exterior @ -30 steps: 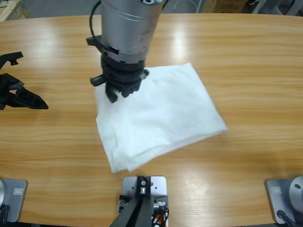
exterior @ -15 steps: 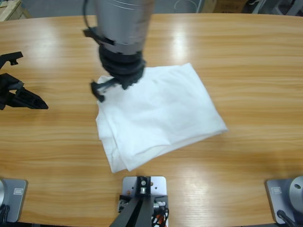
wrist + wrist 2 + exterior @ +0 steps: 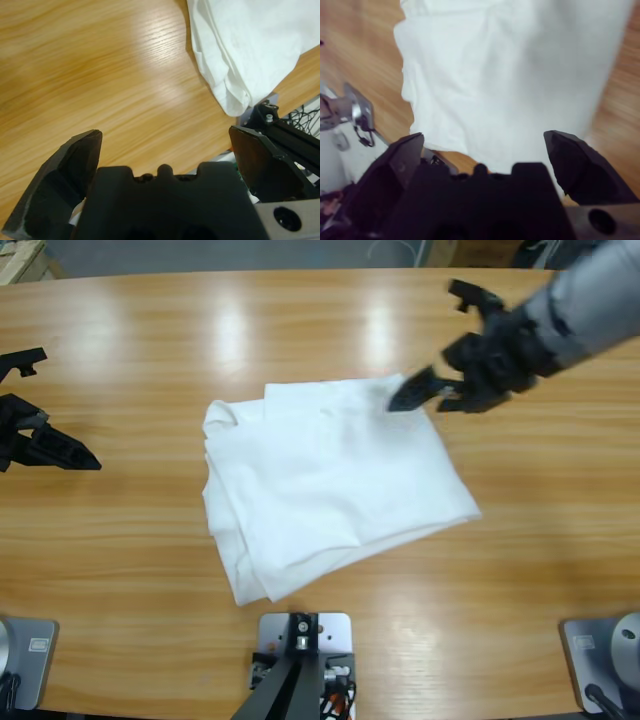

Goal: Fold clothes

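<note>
Long wooden table (image 3: 560, 540), pale grain, light glare near the far edge. In the middle, slightly toward the near edge: folded white T-shirt (image 3: 330, 485), lying flat in several layers, thick bunched fold along its left side. Right gripper (image 3: 440, 365) above the shirt's far right corner, jaws spread wide, holding nothing. Left gripper (image 3: 55, 445) at the table's left edge, well apart from the shirt, jaws also wide and empty, only bare wood between them.
</note>
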Action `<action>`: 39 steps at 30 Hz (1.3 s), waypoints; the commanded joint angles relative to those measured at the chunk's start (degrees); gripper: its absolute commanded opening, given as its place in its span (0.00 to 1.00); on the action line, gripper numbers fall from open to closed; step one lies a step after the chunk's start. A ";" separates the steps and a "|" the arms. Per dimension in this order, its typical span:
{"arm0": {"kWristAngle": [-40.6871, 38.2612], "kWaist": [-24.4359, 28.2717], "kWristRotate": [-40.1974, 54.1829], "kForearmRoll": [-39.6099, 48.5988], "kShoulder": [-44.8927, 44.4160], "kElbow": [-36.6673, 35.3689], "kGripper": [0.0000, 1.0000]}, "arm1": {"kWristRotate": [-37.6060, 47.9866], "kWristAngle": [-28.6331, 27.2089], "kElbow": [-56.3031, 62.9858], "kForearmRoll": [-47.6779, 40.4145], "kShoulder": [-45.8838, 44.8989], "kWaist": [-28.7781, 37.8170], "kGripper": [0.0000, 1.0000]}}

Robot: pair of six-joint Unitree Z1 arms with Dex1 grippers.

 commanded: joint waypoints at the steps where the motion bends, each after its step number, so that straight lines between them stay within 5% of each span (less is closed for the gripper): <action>1: -0.43 -1.60 -0.28 -0.55 1.64 0.96 1.00 | -6.40 9.37 12.26 -9.47 -0.22 -14.09 0.97; 24: 0.01 -2.50 -0.65 -0.50 2.31 0.75 1.00 | -9.53 10.10 19.26 -19.36 12.21 -15.66 0.89; 39: -0.08 -2.50 -0.54 -0.50 2.13 0.76 1.00 | -14.03 10.46 15.13 -20.33 13.65 -8.18 0.86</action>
